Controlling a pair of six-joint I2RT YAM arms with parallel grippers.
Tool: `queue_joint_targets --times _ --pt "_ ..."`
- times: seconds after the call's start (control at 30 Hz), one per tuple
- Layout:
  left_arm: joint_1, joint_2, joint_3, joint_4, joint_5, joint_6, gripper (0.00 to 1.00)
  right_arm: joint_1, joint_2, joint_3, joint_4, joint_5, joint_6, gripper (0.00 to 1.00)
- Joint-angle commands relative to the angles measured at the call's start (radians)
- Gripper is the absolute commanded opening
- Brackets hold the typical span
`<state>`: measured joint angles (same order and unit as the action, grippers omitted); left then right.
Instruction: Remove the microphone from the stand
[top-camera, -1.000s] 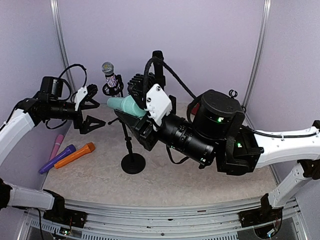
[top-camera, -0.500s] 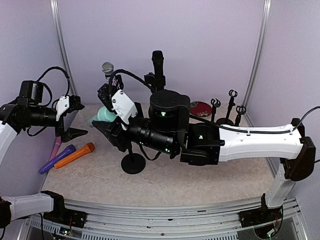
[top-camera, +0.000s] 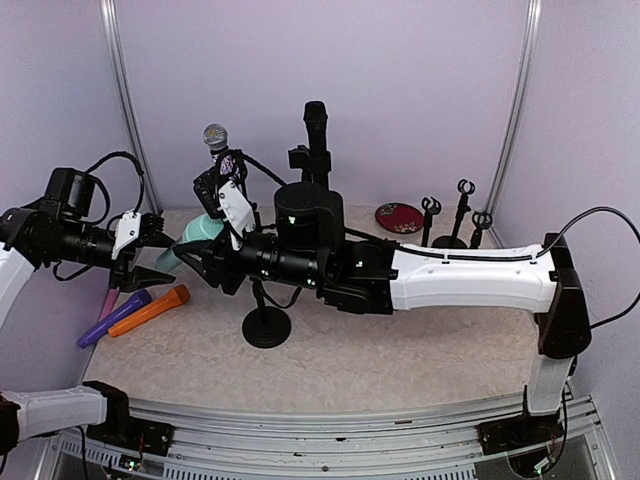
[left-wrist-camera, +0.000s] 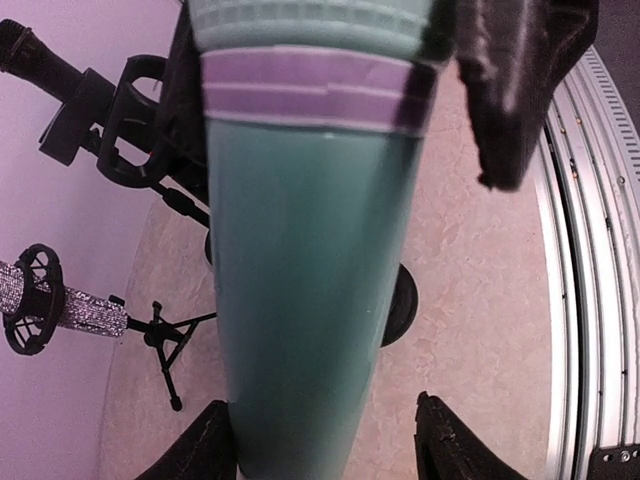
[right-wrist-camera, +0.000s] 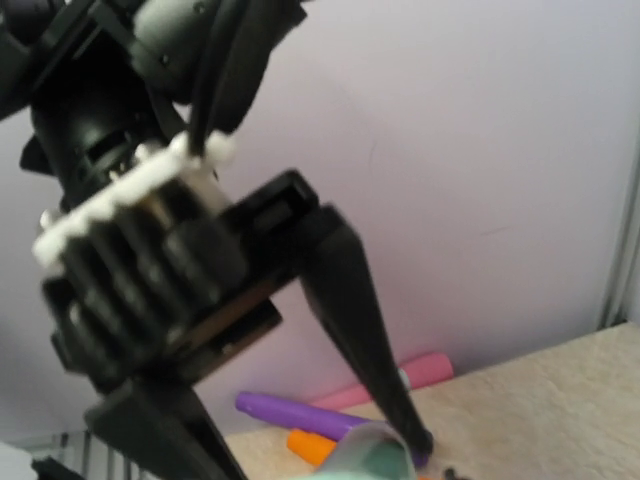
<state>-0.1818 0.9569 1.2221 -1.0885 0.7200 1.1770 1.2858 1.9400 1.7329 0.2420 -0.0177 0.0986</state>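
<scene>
Pale lilac walls close in a beige speckled tabletop. The right arm reaches far across to the left side. The right gripper has its jaws clamped on the head end of the teal microphone, just above its purple band. That holds the microphone in the air, sloping down to the left.

The microphone sits to the left of the black stand. The stand's round base rests on the tabletop and its pole rises behind the right arm. The top of the stand is hidden by that arm.

The left gripper meets the microphone from the opposite side. Its jaws are apart, with one on either side of the microphone's narrow tail. The left wrist view shows the tail running down between the two black fingers. I cannot tell whether either finger touches it.

Below the left gripper, a pink microphone, a purple microphone and an orange microphone lie close together on the tabletop. At the back, a glittery silver microphone sits in a small tripod holder. A black microphone stands upright in another holder. Near the right rear corner there is a red disc beside three small black clips.
</scene>
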Motion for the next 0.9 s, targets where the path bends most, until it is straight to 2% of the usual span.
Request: queue_joint_targets --times 0.0,0.1,0.17,0.27,0.3,0.47,0.63,0.87 --pt "-0.007 -0.008 0.005 -0.008 0.008 0.010 0.56 -0.002 0.031 0.069 0.059 -0.066 0.042 0.00" --pt "-0.007 -0.017 -0.002 0.020 -0.003 -0.011 0.43 -0.002 0.037 0.071 0.050 -0.067 0.043 0.02" --pt "-0.007 -0.023 -0.013 0.035 -0.016 -0.020 0.34 -0.002 0.025 0.057 0.054 -0.059 0.043 0.31" --pt "-0.002 -0.037 -0.060 0.065 -0.079 -0.031 0.27 -0.002 -0.028 -0.007 0.093 -0.032 0.030 0.80" --pt "0.002 -0.041 -0.080 0.072 -0.106 -0.025 0.26 -0.002 -0.049 -0.028 0.105 -0.015 0.027 0.84" --pt "0.076 -0.060 -0.224 0.137 -0.227 0.019 0.14 -0.002 -0.167 -0.139 0.153 0.051 -0.003 0.88" --pt "0.186 -0.062 -0.406 0.219 -0.299 0.063 0.10 -0.002 -0.282 -0.285 0.182 0.140 -0.012 0.89" --pt "0.296 -0.014 -0.612 0.416 -0.432 0.039 0.10 -0.021 -0.363 -0.427 0.159 0.309 0.039 0.79"
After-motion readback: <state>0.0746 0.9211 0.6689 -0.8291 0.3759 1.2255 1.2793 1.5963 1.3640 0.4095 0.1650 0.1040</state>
